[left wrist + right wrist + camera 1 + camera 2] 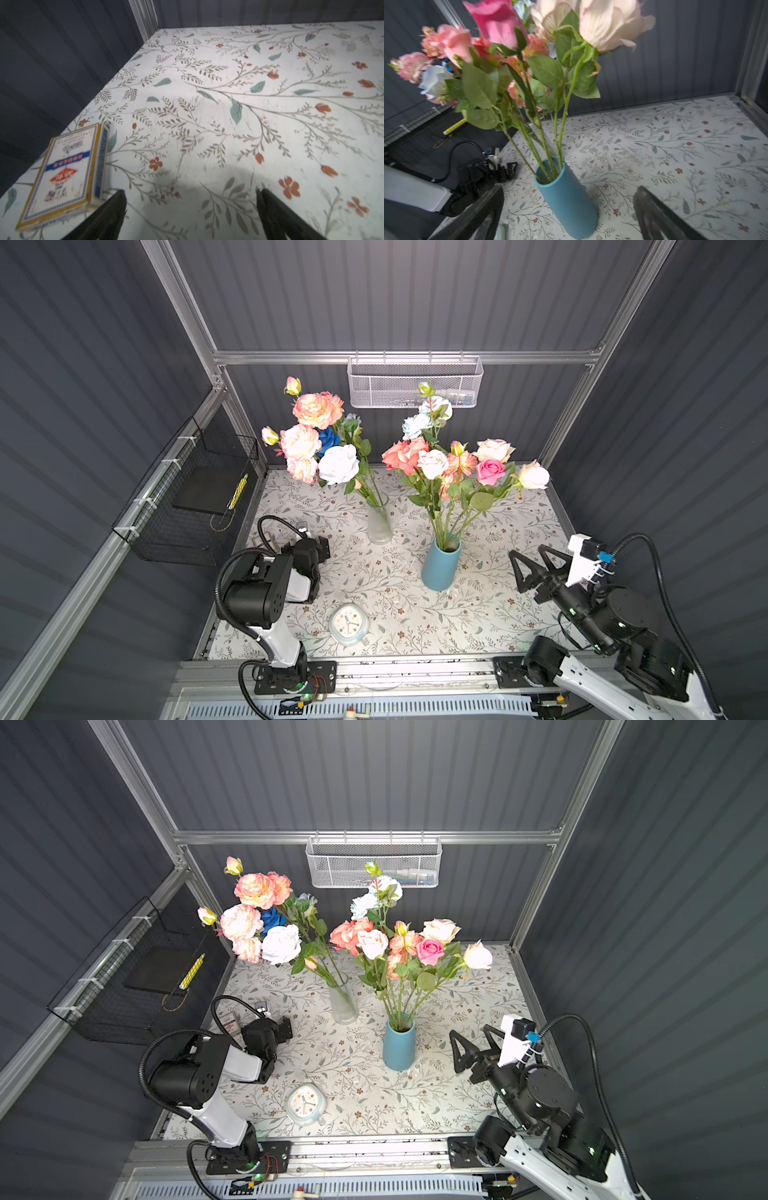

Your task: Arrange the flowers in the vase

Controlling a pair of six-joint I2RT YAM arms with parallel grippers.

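Many flowers (pixel 432 463), coral, pink, cream, leafy

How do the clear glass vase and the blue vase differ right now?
The glass vase is see-through and sits farther back; the blue vase is opaque and nearer the right gripper. The glass vase's bunch includes the deep blue rose; the blue vase's includes the hot pink rose. Both stand on the tablecloth holding flowers.

Robot lab test cell. Grey ribbed wall panels (pixel 415 294) on aluminium frame (pixel 399 357) close in three sides. Left arm (pixel 253 597), right arm (pixel 615 622) bolted to metal rail (pixel 415 668) at front edge — bare circuit board (pixel 305 697) below. White mesh basket (pixel 415 383), black wire basket (pixel 178 531) hang on frame. Floral tablecloth (pixel 490 614), clock (pixel 348 624) — homely props.
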